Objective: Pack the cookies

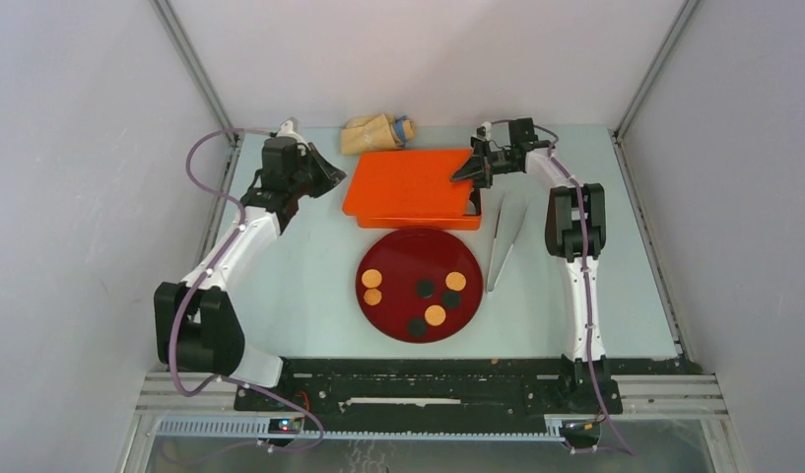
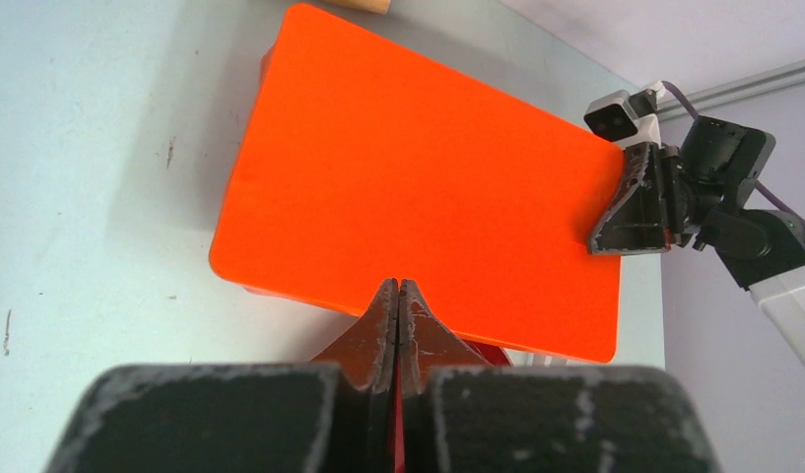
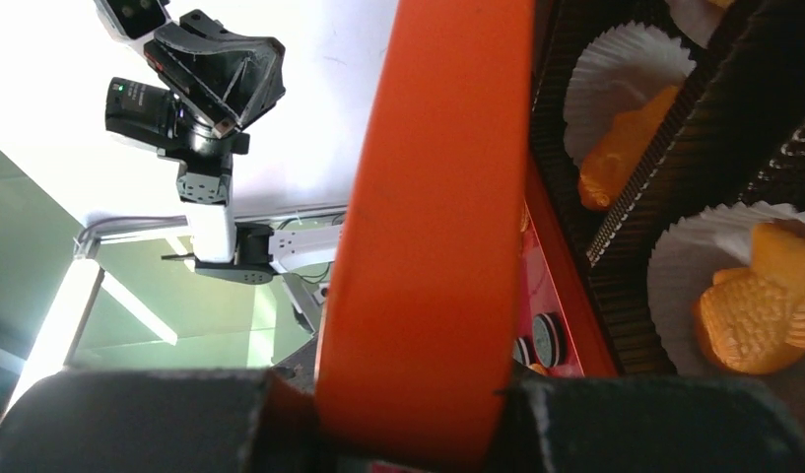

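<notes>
Several round orange-tan cookies (image 1: 371,278) and dark round ones (image 1: 426,288) lie on a dark red plate (image 1: 398,258). Behind it stands an orange box (image 1: 418,219) with an orange lid (image 1: 410,180). My right gripper (image 1: 469,172) is shut on the lid's right edge (image 3: 437,197) and holds that edge raised. In the right wrist view the gap shows white paper liners (image 3: 625,69) with bright orange irregular cookies (image 3: 743,320) inside the box. My left gripper (image 1: 324,177) is shut and empty just left of the box; in the left wrist view its tips (image 2: 398,288) point at the lid (image 2: 418,187).
Silver tongs (image 1: 504,236) lie right of the plate, beside the right arm. A tan bag with a blue clip (image 1: 378,131) lies behind the box at the table's far edge. White walls close in the table on three sides.
</notes>
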{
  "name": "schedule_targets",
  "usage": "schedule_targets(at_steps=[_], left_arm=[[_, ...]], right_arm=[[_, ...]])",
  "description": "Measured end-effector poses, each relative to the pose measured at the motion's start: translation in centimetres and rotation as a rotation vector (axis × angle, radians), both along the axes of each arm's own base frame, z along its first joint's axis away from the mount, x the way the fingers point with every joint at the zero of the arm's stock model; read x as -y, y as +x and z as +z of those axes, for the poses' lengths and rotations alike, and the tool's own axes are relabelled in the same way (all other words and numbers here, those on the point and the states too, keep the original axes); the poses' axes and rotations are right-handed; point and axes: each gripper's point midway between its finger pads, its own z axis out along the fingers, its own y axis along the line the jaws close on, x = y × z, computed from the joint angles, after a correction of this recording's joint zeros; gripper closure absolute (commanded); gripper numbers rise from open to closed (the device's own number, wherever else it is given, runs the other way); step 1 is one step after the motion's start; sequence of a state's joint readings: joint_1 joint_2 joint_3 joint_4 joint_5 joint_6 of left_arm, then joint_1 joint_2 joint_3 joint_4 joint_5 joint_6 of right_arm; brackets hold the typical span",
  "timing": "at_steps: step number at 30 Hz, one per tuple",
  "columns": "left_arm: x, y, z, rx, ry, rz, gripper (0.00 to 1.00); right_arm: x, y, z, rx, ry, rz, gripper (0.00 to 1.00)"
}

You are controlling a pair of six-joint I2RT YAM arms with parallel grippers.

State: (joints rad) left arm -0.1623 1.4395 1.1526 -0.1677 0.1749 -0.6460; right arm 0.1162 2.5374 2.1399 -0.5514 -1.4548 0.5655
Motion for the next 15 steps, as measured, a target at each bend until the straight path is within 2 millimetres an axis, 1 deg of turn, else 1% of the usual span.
schedule_targets(at_steps=[5,8,13,15], left_arm=[[0.8,0.2,-1.1,-0.02,0.004,-0.017,1.0],[1.4,0.3,-2.1,-0.043,0.012,-0.026,1.0],[2.5,0.4,-3.7,-0.072,0.021,-0.048,1.0],[3.3,0.6,-4.5,-0.081,0.028,-0.062,1.0]], right_arm=[[2.1,0.1,-0.5,-0.006,-0.001,-0.028,0.82],[3.1,0.2,-0.6,-0.007,0.0,-0.045,0.81],[4.0,0.2,-1.0,-0.011,0.002,-0.058,0.81],[4.2,0.2,-1.4,-0.016,0.001,-0.059,0.82]])
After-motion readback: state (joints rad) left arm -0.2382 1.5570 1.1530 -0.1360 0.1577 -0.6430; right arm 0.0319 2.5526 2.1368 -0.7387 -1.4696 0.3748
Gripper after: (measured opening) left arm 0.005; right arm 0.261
